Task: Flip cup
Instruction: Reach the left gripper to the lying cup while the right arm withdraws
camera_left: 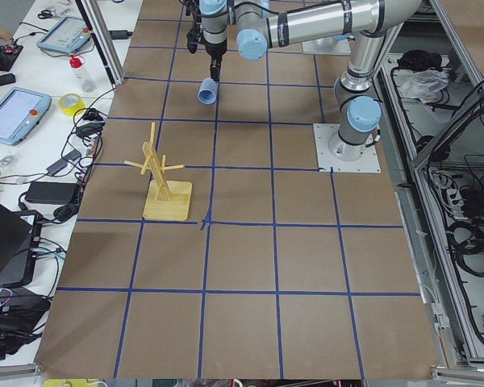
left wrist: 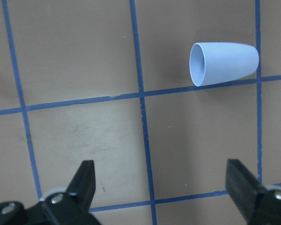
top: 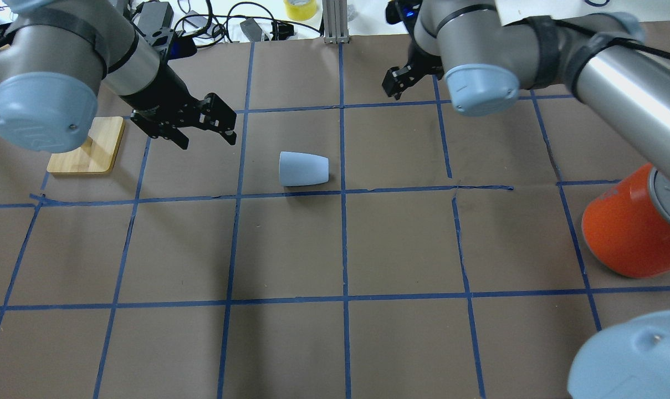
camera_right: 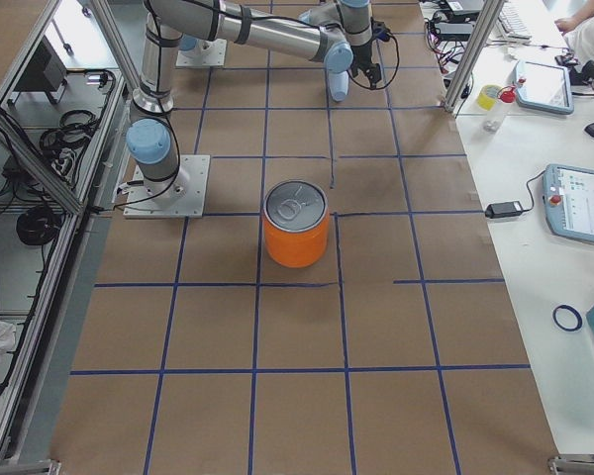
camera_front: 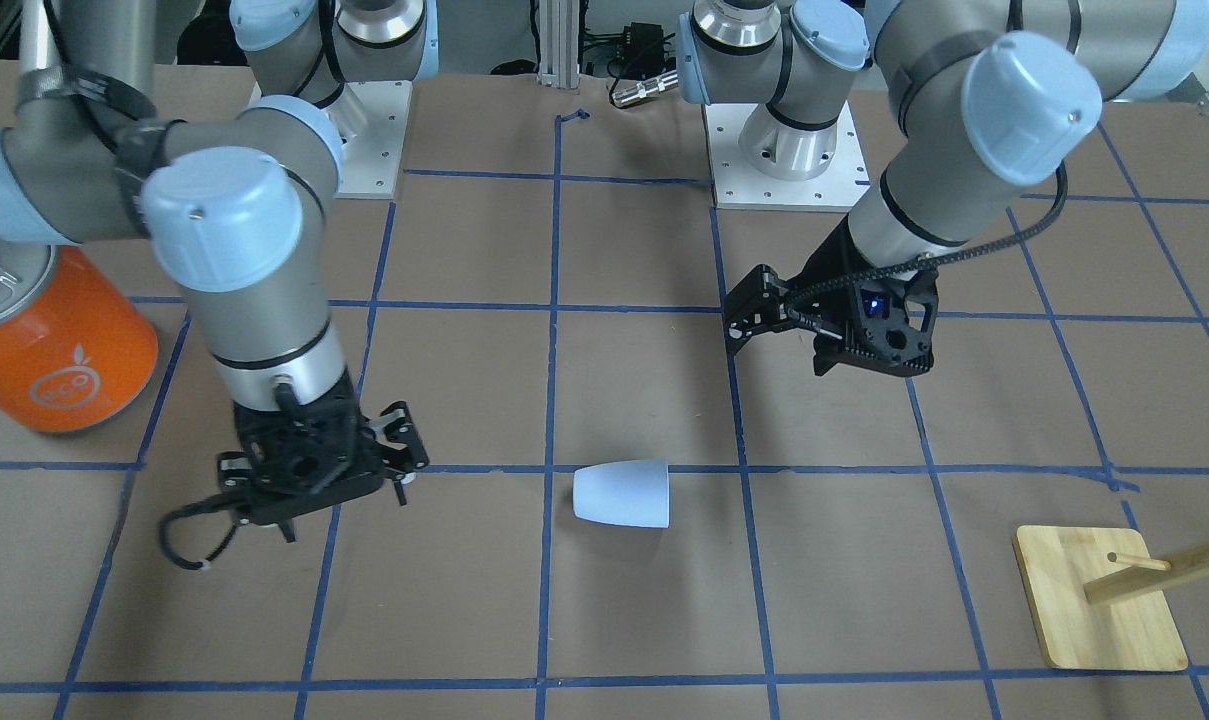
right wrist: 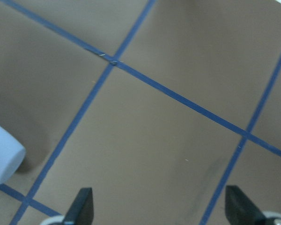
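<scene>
Pale blue-white cup (top: 303,168): one, lying on its side on the brown paper table (top: 401,249), just beside a blue tape line (top: 423,188), with its mouth toward the robot's left. Orange can (camera_right: 297,233): one, upright, well apart on the right side. Wooden peg stand (camera_left: 165,181): one, on the left side. Two grippers, both off the table and clear of the cup. The left gripper (left wrist: 161,183) tilts down toward the cup's mouth, fingers spread wide, holding nothing. The right gripper (right wrist: 159,206) points down near the cup's base end, also spread wide and holding nothing.
</scene>
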Controlling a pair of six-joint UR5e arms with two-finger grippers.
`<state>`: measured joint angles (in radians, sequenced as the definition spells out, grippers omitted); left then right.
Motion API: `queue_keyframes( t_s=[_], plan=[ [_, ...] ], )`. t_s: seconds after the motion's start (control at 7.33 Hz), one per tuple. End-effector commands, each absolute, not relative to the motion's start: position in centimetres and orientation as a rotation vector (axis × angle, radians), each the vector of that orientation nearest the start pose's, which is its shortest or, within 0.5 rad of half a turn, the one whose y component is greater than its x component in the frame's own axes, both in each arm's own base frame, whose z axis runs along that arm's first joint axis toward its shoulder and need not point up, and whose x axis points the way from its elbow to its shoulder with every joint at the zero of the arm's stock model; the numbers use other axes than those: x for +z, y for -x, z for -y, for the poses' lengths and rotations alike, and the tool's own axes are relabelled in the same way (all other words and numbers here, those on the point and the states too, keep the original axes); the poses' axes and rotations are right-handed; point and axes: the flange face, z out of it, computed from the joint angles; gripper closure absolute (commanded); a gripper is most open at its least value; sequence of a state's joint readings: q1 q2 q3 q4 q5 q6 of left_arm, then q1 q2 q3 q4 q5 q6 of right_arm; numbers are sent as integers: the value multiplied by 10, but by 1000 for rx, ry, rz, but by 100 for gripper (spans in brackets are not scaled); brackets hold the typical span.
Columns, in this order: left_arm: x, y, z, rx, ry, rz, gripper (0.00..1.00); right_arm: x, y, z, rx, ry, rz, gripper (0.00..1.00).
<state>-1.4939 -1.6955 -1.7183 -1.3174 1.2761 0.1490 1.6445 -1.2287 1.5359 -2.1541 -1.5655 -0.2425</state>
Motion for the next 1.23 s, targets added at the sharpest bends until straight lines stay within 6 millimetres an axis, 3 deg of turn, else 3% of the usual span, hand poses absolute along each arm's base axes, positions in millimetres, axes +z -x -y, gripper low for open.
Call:
queue_keyframes(
  t_s=[0.0, 0.27, 0.41, 0.55, 0.82, 0.95, 1.09],
  plan=[
    [316, 119, 563, 53, -41, -3662, 0, 419, -131, 598, -304, 164, -3136, 0],
    [261, 130, 586, 151, -11, -3836, 0, 461, -86, 558, -162, 17, -3150, 0],
    [239, 134, 596, 131, -6, -3895, 3, 479, -77, 539, -127, -14, -3150, 0],
    [216, 133, 608, 48, -51, -3899, 3, 490, -78, 525, -104, -15, -3159, 0],
    [190, 142, 612, 99, -39, -3964, 3, 488, -71, 525, -78, -37, -3172, 0],
    [186, 145, 612, 111, -40, -3964, 16, 488, -59, 527, -70, -93, -3172, 0],
    [187, 153, 612, 90, -75, -3964, 62, 486, -53, 527, -58, -125, -3172, 0]
  ],
)
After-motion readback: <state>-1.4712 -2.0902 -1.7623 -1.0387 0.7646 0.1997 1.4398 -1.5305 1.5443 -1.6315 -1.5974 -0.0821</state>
